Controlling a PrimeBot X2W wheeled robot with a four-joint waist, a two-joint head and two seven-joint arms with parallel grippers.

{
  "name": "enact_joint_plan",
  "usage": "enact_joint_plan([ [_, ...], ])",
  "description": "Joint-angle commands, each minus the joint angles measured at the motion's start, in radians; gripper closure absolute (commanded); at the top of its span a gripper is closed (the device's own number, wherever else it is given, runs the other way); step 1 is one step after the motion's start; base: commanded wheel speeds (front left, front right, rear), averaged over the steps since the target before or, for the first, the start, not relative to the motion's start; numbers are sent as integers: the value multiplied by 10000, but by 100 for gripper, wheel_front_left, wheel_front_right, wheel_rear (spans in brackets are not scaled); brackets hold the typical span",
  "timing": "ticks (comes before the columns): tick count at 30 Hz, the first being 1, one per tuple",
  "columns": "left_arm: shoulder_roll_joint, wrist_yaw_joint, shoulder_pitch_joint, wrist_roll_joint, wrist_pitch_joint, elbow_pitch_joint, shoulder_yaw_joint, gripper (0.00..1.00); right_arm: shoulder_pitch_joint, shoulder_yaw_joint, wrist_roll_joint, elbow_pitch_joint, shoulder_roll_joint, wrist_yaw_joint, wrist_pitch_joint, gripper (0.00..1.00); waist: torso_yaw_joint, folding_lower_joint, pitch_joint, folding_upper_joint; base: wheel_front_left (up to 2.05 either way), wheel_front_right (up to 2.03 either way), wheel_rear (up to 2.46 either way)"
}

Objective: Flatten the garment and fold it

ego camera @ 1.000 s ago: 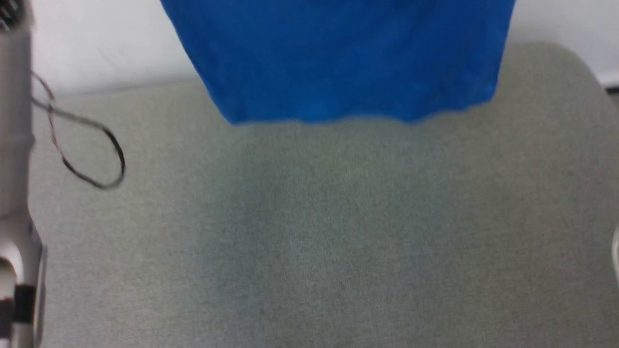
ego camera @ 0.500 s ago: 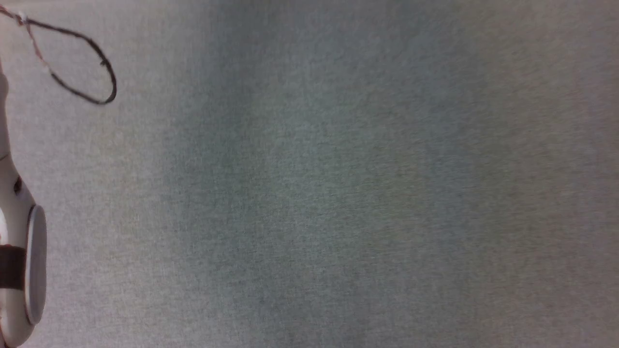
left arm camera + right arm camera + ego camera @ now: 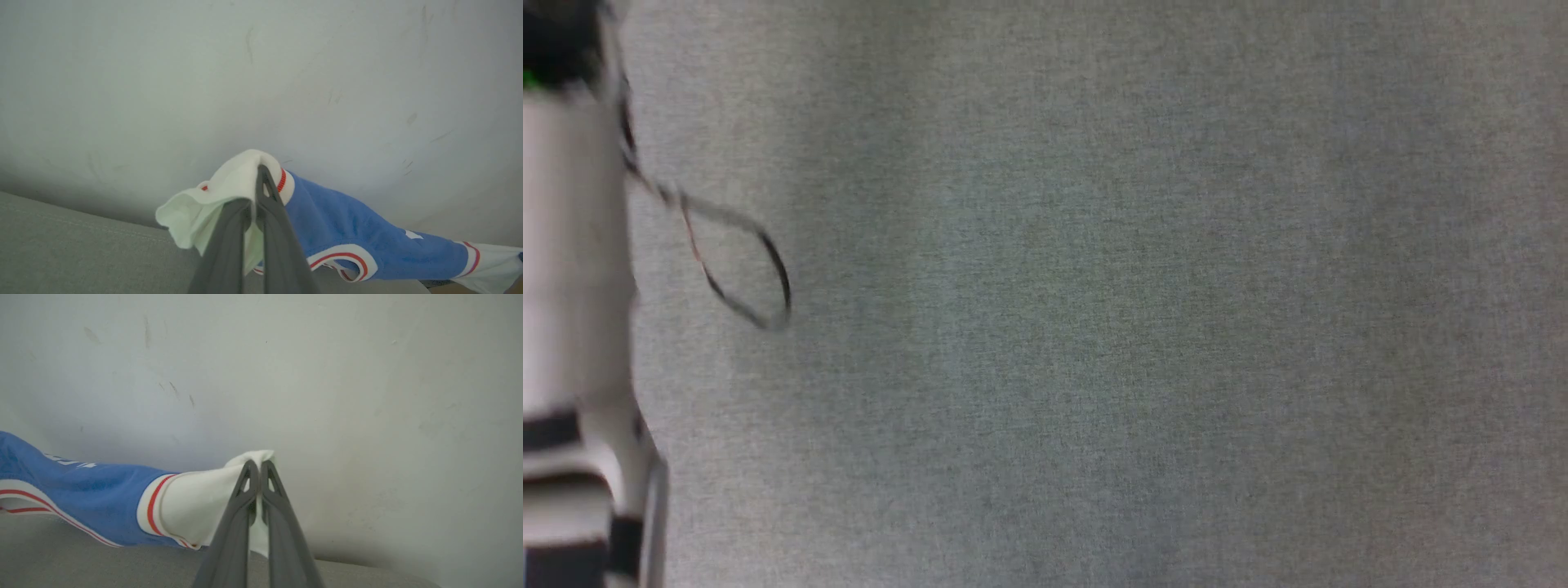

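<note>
Now the left gripper (image 3: 256, 185) and right gripper (image 3: 258, 464) each pinch a white sleeve of the garment (image 3: 347, 228), stretched between them (blue body sagging) over the far edge of the grey surface (image 3: 81, 245), beside the wall (image 3: 245, 81).

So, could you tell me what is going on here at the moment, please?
The robot is holding the garment up by its two white sleeves: the left gripper is shut on one sleeve, the right gripper on the other. The blue body hangs spread between them, in front of a pale wall and above the grey fabric surface. It is not yet laid flat or folded.
</note>
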Motion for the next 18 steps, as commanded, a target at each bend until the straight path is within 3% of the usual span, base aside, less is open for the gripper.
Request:
enact_joint_plan([
  [1, 67, 19, 610, -176, 147, -450, 117, 100, 573, -31, 330, -412, -77, -9, 128, 100, 71, -2, -605, 1, 0, 0, 0],
  [5, 212, 337, 2760, -729, 540, -2094, 563, 100, 2658, -479, 1112, -1862, 126, -9, 827, 100, -60, -2, -1230, 1, 0, 0, 0],
  [10, 420, 712, 5982, -1073, 729, -4534, 1066, 100, 5651, -1511, 1634, -4282, 855, -9, 1723, 100, -143, -2, -2025, 1, 0, 0, 0],
  [14, 605, 571, 7994, -998, 750, -5881, 962, 100, 7403, -2101, 1769, -5619, 1367, -9, 2148, 100, -134, -2, -2481, 1, 0, 0, 0],
  [18, 327, 672, 10486, -1037, 458, -6907, 927, 100, 9535, -2813, 1935, -6837, 1841, -9, 2410, 100, -77, -2, -3120, 1, 0, 0, 0],
])
